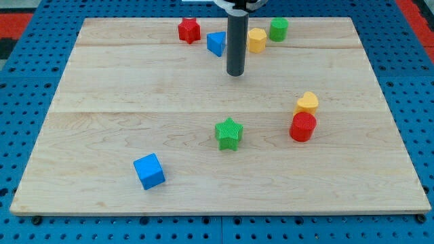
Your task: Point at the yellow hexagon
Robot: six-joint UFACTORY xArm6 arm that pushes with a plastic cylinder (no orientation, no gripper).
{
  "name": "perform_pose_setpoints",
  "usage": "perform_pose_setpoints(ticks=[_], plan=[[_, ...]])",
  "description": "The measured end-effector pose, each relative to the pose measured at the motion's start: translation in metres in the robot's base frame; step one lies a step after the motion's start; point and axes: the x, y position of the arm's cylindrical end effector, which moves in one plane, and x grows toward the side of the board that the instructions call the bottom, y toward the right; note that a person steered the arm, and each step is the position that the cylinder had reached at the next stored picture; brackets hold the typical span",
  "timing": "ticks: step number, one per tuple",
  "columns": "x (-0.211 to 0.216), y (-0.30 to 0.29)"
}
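The yellow hexagon (257, 40) stands near the view's top, right of centre, on the wooden board (135, 102). My tip (235, 73) is at the end of the dark rod, a little below and to the left of the hexagon, with a small gap between them. A blue block (216, 43) sits just left of the rod, and a green cylinder (279, 28) sits just right of the hexagon.
A red star (189, 30) is at the top, left of the blue block. A yellow heart-like block (307, 103) and a red cylinder (302, 127) sit at the right. A green star (229, 133) is at centre, a blue cube (149, 171) at bottom left.
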Motion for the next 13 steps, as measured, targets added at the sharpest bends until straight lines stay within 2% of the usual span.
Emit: perform_pose_setpoints(ticks=[1,2,3,4,5,6,9,11,12,13], plan=[[0.009,0.027],[0.011,0.106],[-0.01,0.199],[-0.081,0.241],[-0.158,0.242],[-0.159,0.234],[-0.159,0.125],[-0.159,0.098],[-0.158,0.064],[-0.158,-0.003]])
